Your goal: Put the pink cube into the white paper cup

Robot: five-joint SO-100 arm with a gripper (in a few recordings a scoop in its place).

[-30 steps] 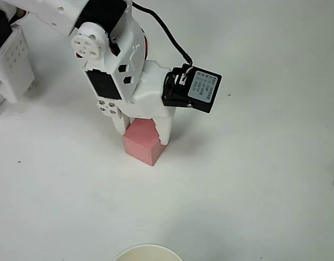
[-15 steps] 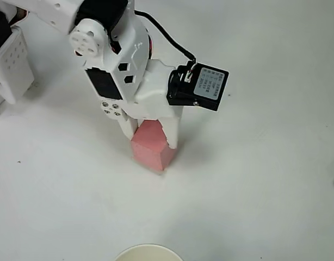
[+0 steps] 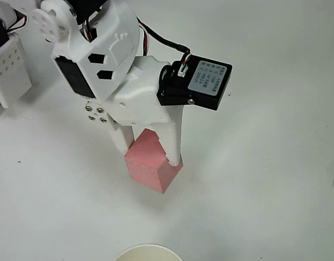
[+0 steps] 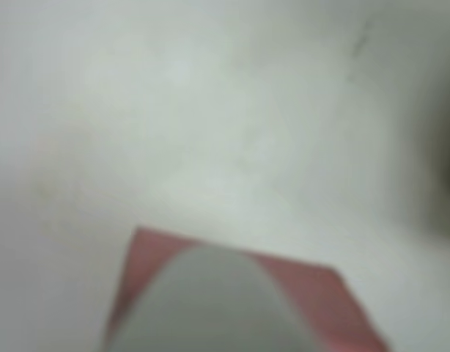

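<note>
End effector [image 3: 149, 147] gripping pink cube [image 3: 150, 166], white paper cup [image 3: 148, 252] cropped

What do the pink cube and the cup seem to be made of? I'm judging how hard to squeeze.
The pink cube looks like matte foam or soft plastic: flat colour, no glare, crisp edges. The white paper cup shows a thin cream rim, likely paper. The gripper looks like white plastic.

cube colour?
Salmon pink, matte; the cube shows best in the overhead view, between the gripper fingers.
</note>
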